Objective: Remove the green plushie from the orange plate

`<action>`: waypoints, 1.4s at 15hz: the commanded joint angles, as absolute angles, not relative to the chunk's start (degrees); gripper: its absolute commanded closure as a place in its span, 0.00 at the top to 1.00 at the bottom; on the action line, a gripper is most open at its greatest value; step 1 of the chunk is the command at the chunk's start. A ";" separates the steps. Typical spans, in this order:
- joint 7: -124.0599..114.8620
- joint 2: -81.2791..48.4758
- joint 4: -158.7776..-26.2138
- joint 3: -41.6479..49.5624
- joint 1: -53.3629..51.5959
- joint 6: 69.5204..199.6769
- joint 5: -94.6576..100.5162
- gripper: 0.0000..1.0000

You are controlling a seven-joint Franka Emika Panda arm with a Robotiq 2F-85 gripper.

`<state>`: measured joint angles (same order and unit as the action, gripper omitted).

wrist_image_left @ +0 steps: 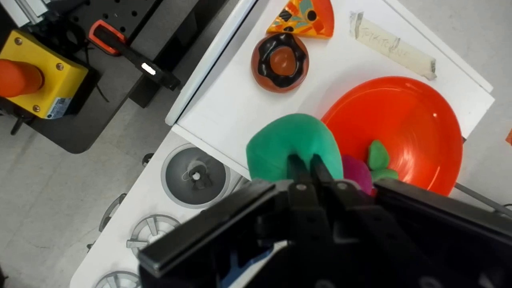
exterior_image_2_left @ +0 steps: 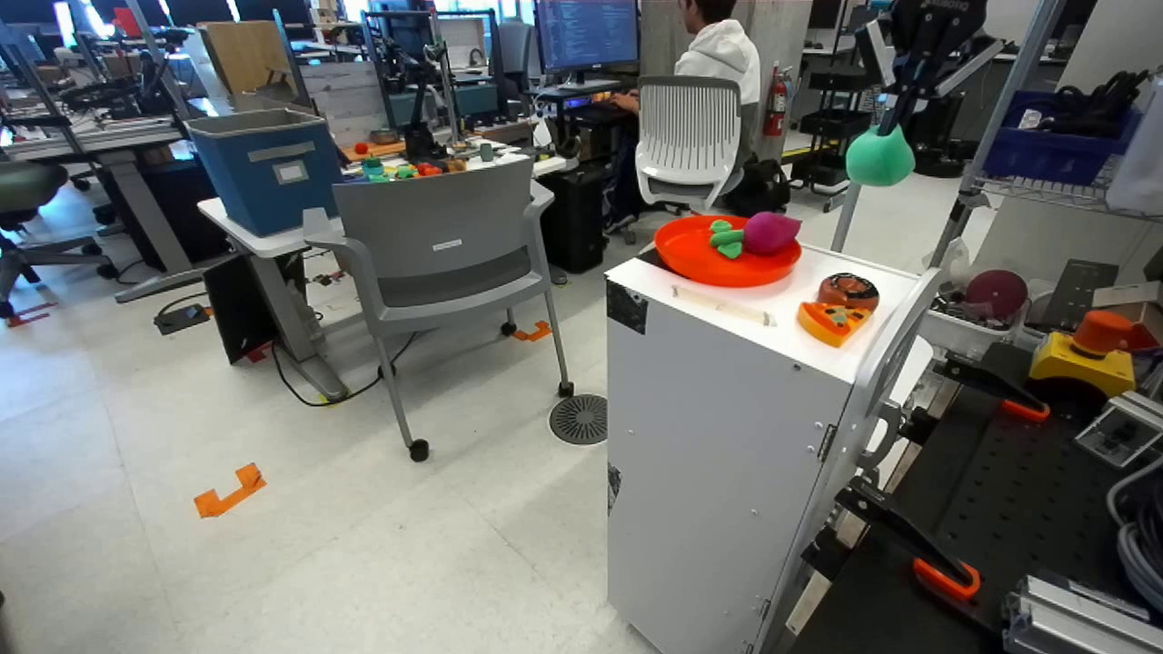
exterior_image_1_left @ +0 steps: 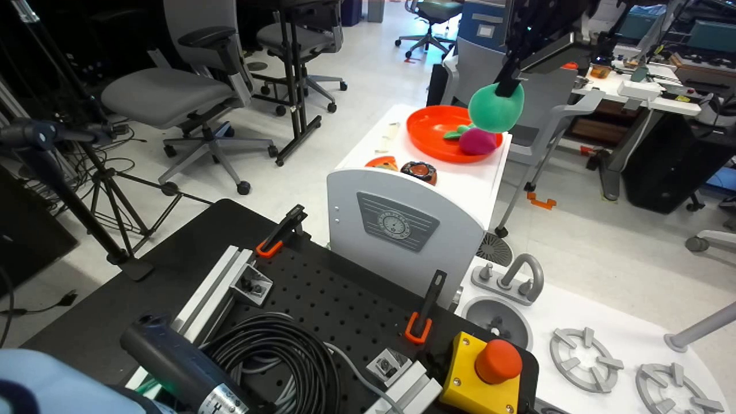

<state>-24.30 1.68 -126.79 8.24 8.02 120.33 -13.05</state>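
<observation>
Plainly, the green plushie (wrist_image_left: 294,136) is being gripped by the claw (wrist_image_left: 305,158), its soft body being pinched between two dark fingertips (wrist_image_left: 297,170) that are being held close together. It is being held up in the air, off the orange plate (wrist_image_left: 420,132) and higher than it; whether part of it is hanging over the rim cannot be told.

On the plate, a purple toy (exterior_image_2_left: 770,232) with green leaves (exterior_image_2_left: 728,239) is being carried near the edge; in the wrist view, it is being partly hidden by the plushie and the claw. The plate is being supported by the top of a white cabinet (exterior_image_2_left: 718,436), which is being shared with a toy donut (wrist_image_left: 281,63) and a toy pizza slice (wrist_image_left: 306,20), placed just beside each other. A strip of tape (wrist_image_left: 394,50) with faint writing is being borne by that surface.

In an exterior view, a small grey sink (exterior_image_1_left: 489,311) with a tap (exterior_image_1_left: 539,280) is being seen low beside the cabinet, and a yellow box (exterior_image_1_left: 468,379) with a red button (exterior_image_1_left: 499,361) is being carried by a black desk (exterior_image_1_left: 230,227) nearby. Farther off, in an exterior view, a chair (exterior_image_2_left: 689,136) is being occupied by a person (exterior_image_2_left: 718,50) in a white hoodie.
</observation>
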 commanded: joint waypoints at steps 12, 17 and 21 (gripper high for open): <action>-36.77 1.99 -126.37 8.87 9.03 121.18 -16.46 0.01; -47.31 1.68 -125.17 8.10 8.65 122.58 -14.84 0.01; -46.85 1.16 -124.35 7.44 8.03 123.27 -8.23 0.01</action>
